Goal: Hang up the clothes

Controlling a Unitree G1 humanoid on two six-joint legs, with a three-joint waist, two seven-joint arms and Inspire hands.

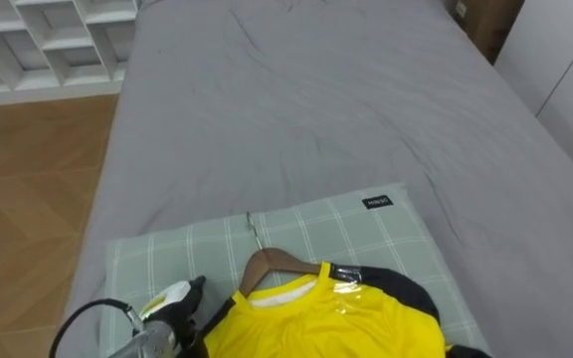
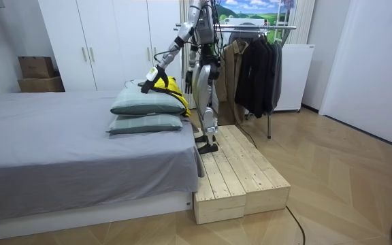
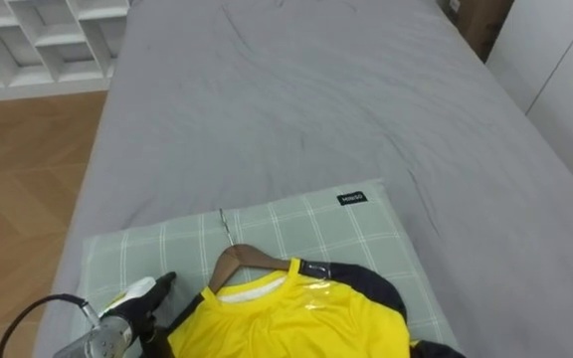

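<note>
A yellow shirt (image 1: 316, 318) with dark sleeves hangs on a wooden hanger (image 1: 272, 264) and lies flat on a green checked pillow (image 1: 306, 234) at the head of the bed. The hanger's metal hook (image 1: 253, 229) points toward the bed's far end. My left hand (image 1: 172, 303) rests at the shirt's left shoulder, touching its edge. Its fingers are not covered by the cloth. In the room view the left hand (image 2: 152, 73) reaches out over the yellow shirt (image 2: 171, 87).
I stand on a wooden platform (image 2: 237, 167) beside the grey bed (image 2: 60, 143), where two pillows (image 2: 145, 112) are stacked. Behind me a clothes rack (image 2: 260, 28) holds dark coats (image 2: 257, 68). White shelves (image 1: 48, 40) stand across the wood floor (image 1: 28, 189).
</note>
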